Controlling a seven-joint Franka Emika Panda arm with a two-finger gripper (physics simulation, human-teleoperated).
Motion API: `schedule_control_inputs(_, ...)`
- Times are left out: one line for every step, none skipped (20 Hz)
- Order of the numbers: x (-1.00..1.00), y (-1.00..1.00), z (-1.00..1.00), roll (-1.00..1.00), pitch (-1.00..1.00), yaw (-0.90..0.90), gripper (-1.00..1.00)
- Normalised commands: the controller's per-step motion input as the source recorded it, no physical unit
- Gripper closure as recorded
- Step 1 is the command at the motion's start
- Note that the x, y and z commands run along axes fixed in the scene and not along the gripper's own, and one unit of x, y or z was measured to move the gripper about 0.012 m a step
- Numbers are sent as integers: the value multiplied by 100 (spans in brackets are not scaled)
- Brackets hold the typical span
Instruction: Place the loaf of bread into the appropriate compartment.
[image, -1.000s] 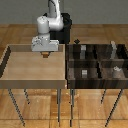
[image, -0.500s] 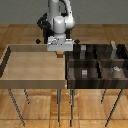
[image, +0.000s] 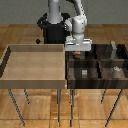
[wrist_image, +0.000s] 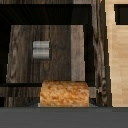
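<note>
The gripper (image: 78, 50) hangs above the dark wooden compartment organizer (image: 98, 80), near its edge beside the light wooden tray (image: 35, 62). In the wrist view the loaf of bread (wrist_image: 64, 94) sits close against the camera, apparently clamped between the fingers, though they are hidden. Its long axis runs 3-to-9 o'clock. A small grey object (wrist_image: 41, 49) lies in the compartment below, toward 11 o'clock of the loaf.

even, soft light fills both views with no glare. both renders are coarse and blurry. the dark wooden compartment organiser (image: 97, 70) stays dim inside, and the pale wooden open tray (image: 35, 67) looks bright.
</note>
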Motion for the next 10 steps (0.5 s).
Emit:
schedule_control_inputs(0,100,0,0,0,0,100)
schedule_control_inputs(0,100,0,0,0,0,100)
schedule_control_inputs(0,100,-50,0,0,0,100)
schedule_control_inputs(0,0,0,0,0,0,100)
schedule_control_inputs(0,0,0,0,0,0,100)
schedule_control_inputs(0,0,-100,0,0,0,100)
schedule_control_inputs(0,0,-100,0,0,0,100)
schedule_control_inputs(0,0,-100,0,0,0,100)
schedule_control_inputs(0,0,-100,0,0,0,100)
schedule_control_inputs(0,0,-100,0,0,0,100)
